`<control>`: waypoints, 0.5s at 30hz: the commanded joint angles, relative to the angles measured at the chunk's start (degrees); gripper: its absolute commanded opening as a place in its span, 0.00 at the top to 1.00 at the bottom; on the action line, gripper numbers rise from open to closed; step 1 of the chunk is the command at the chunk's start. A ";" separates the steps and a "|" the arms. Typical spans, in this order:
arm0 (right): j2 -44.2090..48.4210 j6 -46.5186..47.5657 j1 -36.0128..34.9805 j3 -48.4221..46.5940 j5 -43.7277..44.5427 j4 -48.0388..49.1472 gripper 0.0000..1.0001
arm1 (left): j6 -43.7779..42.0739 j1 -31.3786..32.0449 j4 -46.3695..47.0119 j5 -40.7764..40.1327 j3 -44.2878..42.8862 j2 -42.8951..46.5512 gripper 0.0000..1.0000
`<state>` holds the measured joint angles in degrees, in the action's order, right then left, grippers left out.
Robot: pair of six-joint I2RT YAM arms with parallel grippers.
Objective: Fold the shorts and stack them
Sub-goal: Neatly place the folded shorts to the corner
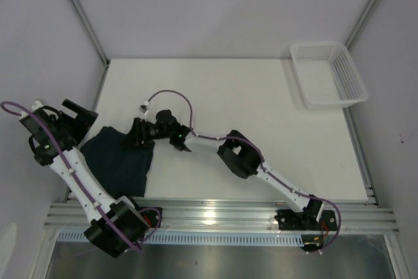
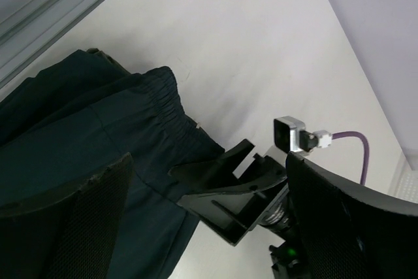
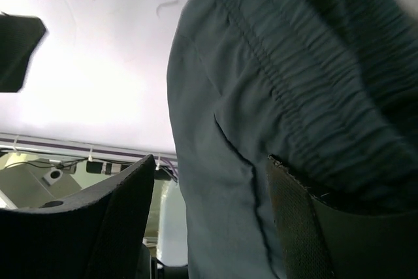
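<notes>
Top view: dark navy-teal cloth shorts (image 1: 121, 161) lie at the near-left corner of the white table (image 1: 248, 96), partly hidden by the left arm (image 1: 78, 174). Left wrist: left gripper (image 2: 209, 161) gapes wide, empty — right gripper (image 2: 223, 176) at the waistband (image 2: 166, 106). Right wrist: its fingers (image 3: 104, 227) stand apart, cloth between, unpinched

Left gripper (image 1: 80, 117) raised, jaws wide apart. Right arm (image 1: 261, 168) stretched leftward, right gripper (image 1: 137, 132) low, jaws apart.

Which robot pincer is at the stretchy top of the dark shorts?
The right pincer: its open fingers straddle the waistband of the dark shorts. The left pincer hangs open by the left edge of the table, holding nothing.
</notes>
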<state>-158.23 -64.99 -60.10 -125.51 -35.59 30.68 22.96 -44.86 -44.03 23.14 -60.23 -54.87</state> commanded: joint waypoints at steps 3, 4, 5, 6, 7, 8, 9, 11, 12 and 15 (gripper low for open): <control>16.09 7.50 5.50 7.43 -2.81 -0.27 0.29 | 2.26 0.30 5.35 6.21 4.48 1.60 0.01; 21.16 8.03 6.21 10.17 -2.81 0.60 0.29 | 2.79 0.21 6.75 7.26 5.64 1.87 0.01; 23.82 8.30 6.83 12.99 -2.90 2.61 0.29 | 4.18 0.21 9.90 9.62 6.78 2.13 0.01; 26.20 8.74 7.88 15.88 -2.82 3.68 0.29 | 5.15 0.04 11.84 11.13 10.62 2.57 0.01; 28.48 8.92 8.50 21.48 -2.90 4.73 0.29 | 6.12 -0.05 13.86 12.79 12.31 2.84 0.01; 32.68 9.00 8.94 23.97 -3.25 6.74 0.29 | 8.92 -0.31 19.63 16.38 13.72 3.19 0.01; 34.47 9.01 9.90 26.35 -3.43 7.55 0.29 | 10.68 -0.40 22.73 18.16 19.30 3.54 0.01; 38.76 8.74 10.52 32.22 -4.56 10.09 0.29 | 15.50 -1.19 32.54 22.54 25.81 3.89 0.01; 39.92 8.83 10.79 33.74 -5.01 10.45 0.29 | 17.01 -1.63 35.91 24.13 27.34 3.72 0.01; 43.62 9.70 11.14 39.28 -5.71 11.68 0.29 | 20.89 -4.88 46.70 28.44 32.53 1.79 0.01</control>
<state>-116.92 -57.32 -47.75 -90.76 -38.50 38.76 36.67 -47.11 -15.51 42.76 -30.74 -52.64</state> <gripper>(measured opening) 0.711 0.990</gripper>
